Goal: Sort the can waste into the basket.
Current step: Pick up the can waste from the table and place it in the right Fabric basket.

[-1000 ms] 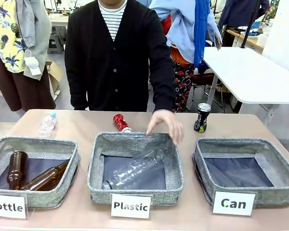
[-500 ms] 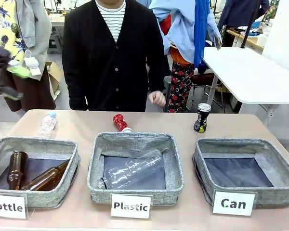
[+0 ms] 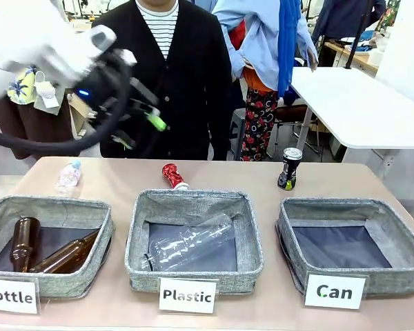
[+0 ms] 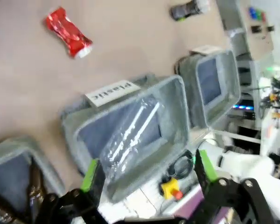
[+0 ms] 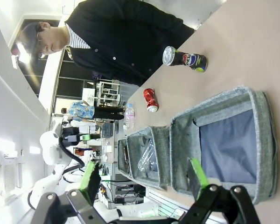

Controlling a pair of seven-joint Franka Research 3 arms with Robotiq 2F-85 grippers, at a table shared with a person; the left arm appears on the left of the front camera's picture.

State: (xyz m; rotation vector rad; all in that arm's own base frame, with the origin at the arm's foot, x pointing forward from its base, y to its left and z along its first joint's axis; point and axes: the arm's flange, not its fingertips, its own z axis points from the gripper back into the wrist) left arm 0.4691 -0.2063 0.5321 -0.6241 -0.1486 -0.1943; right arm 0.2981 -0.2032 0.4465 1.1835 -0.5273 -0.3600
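The red can [image 3: 173, 175] lies crushed on its side on the table behind the middle basket. The black can [image 3: 289, 168] stands upright behind the grey "Can" basket [image 3: 331, 207], whose dark liner is bare. My left gripper [image 3: 141, 131] hangs open in the air above the table's far left, up and to the left of the red can. In the left wrist view my left gripper [image 4: 147, 170] stands wide, with the red can [image 4: 67, 33] and black can [image 4: 186, 9] far off. My right gripper [image 5: 143, 175] is open, looking along the Can basket [image 5: 182, 135] toward the black can [image 5: 184, 58] and red can [image 5: 150, 99].
The "Plastic" basket [image 3: 193, 201] holds a clear bottle [image 3: 190, 243]. The "Bottle" basket [image 3: 48, 204] holds two brown bottles. A small clear bottle [image 3: 67, 176] lies on the table at far left. A person in a black cardigan [image 3: 165, 83] stands at the far edge.
The person's hand has drawn back from over the Plastic basket. My left arm has swung in from the left edge to above the table's far left.
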